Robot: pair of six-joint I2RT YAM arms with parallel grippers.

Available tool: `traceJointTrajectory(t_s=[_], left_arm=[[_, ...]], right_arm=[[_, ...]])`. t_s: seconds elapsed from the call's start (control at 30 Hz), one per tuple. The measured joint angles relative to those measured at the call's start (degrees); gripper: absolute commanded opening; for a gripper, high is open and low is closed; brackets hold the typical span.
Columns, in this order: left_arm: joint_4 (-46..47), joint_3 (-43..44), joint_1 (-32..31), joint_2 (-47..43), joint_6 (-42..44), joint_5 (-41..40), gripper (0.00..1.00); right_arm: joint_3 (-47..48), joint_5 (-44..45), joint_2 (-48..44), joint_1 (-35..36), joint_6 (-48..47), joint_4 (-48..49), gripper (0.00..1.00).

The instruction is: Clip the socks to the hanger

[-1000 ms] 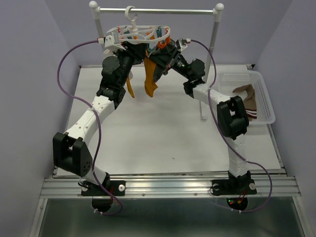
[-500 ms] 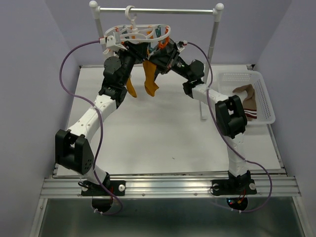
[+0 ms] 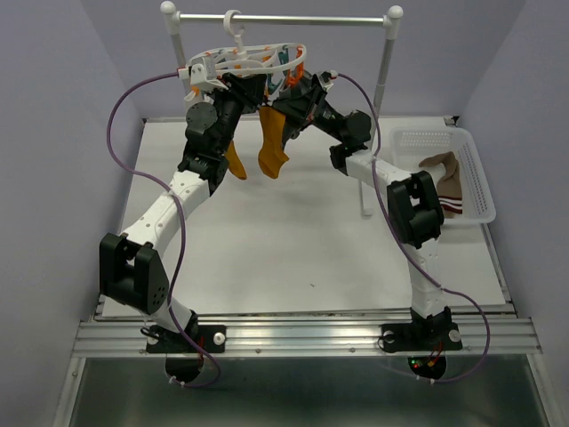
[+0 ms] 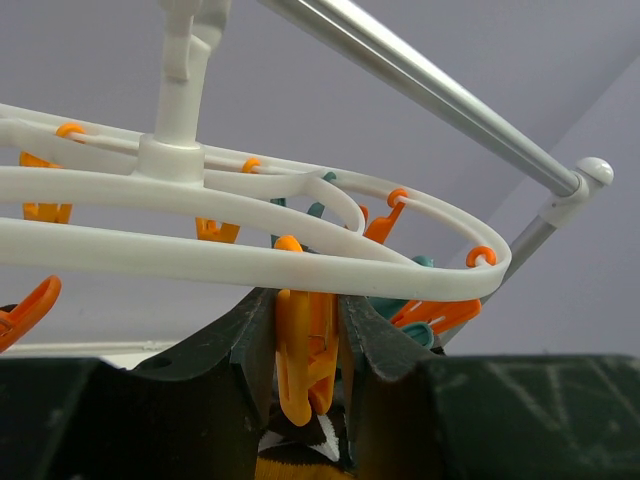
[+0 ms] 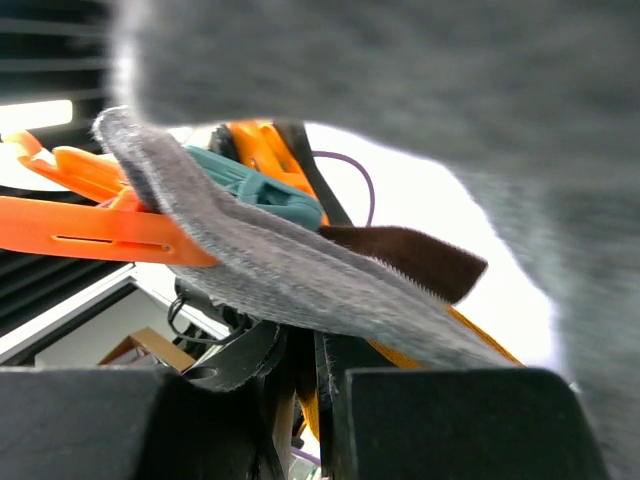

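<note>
The white oval hanger hangs by its hook from the rail, its ring just above my left fingers. Under its middle, my left gripper is shut on an orange clip. A mustard-orange sock with a brown and white cuff sits right below that clip. Two mustard-orange socks hang down under the hanger. My right gripper reaches in from the right and is shut on mustard-orange sock fabric. A grey sock drapes across the right wrist view.
The metal rail on its two ball-topped posts stands at the back. A white perforated basket at the right holds brown and beige socks. Teal and orange clips dangle near the right fingers.
Both grippers and the hanger are in about the same place under the rail. The hanging sock between them has swung a little leftward. Both grips look unchanged.
</note>
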Motion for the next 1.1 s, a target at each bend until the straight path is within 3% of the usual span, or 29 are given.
traceJointTrajectory(t_s=[1.1], left_arm=[[-2.38, -0.11, -0.02, 0.00, 1.46, 0.63, 0.00]], right_arm=[[3.56, 2.43, 3.48, 0.00, -0.31, 2.60, 0.13]])
